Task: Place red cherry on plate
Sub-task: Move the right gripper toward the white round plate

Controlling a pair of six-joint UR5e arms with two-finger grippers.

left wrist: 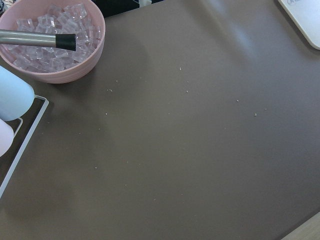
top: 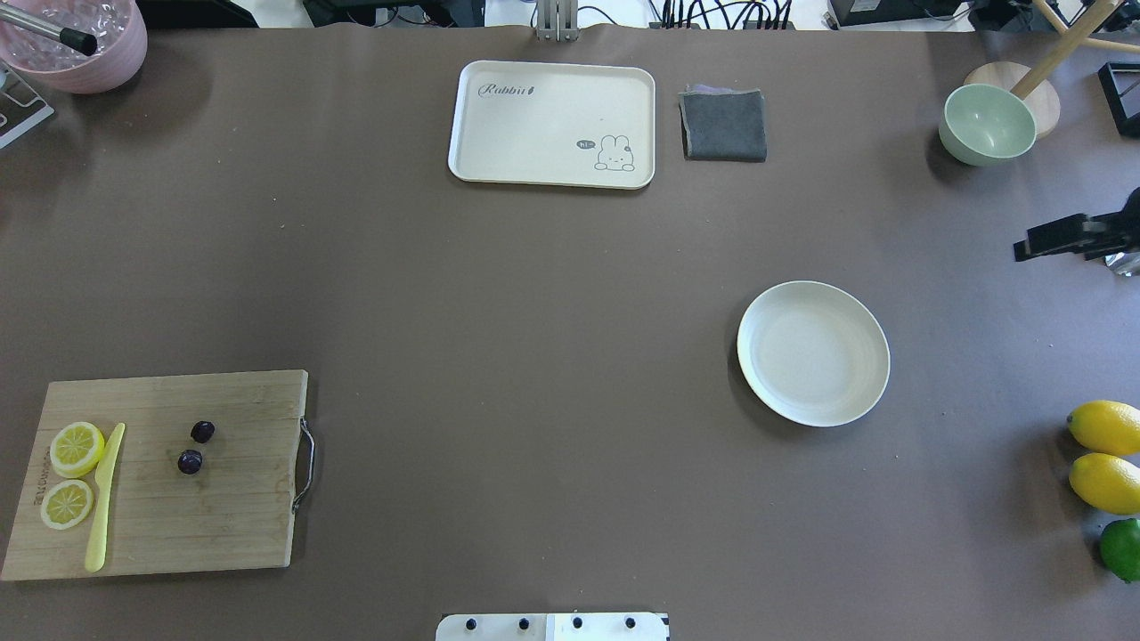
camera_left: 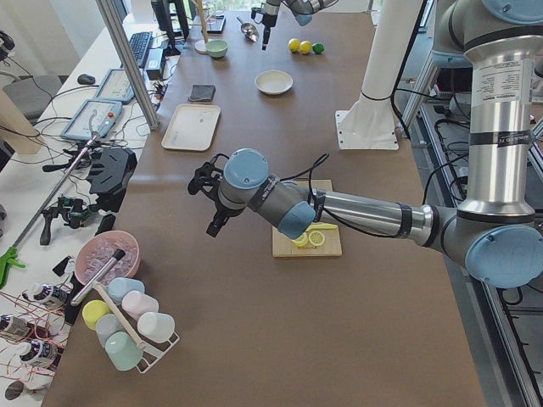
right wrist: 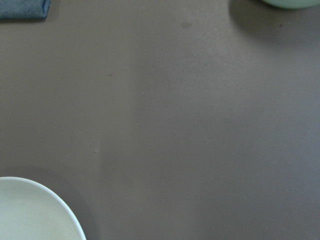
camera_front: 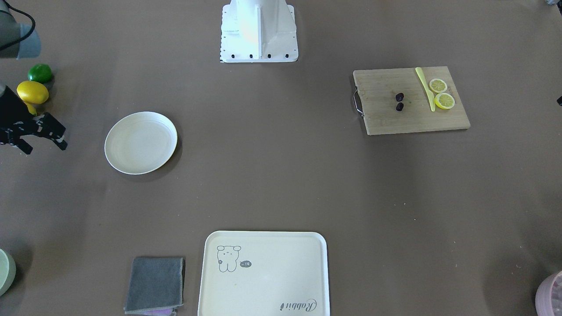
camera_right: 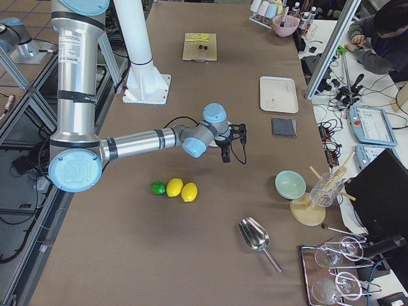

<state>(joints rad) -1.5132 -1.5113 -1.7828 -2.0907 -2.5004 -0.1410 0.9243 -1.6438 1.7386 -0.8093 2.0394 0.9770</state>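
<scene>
The red cherry (top: 202, 432), two glossy round fruits, lies on the bamboo board (top: 240, 499), its axis running near-to-far. The right gripper (camera_front: 44, 147) has its fingers spread; the state of the left gripper (camera_left: 206, 206) cannot be told.

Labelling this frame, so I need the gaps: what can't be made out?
- Left gripper: exterior left only; open or shut unclear.
- Tiny dark maroon cherries: stems too small overhead; left arm hides them in exterior left.
- Black right gripper: cut off by overhead's edge.
</scene>
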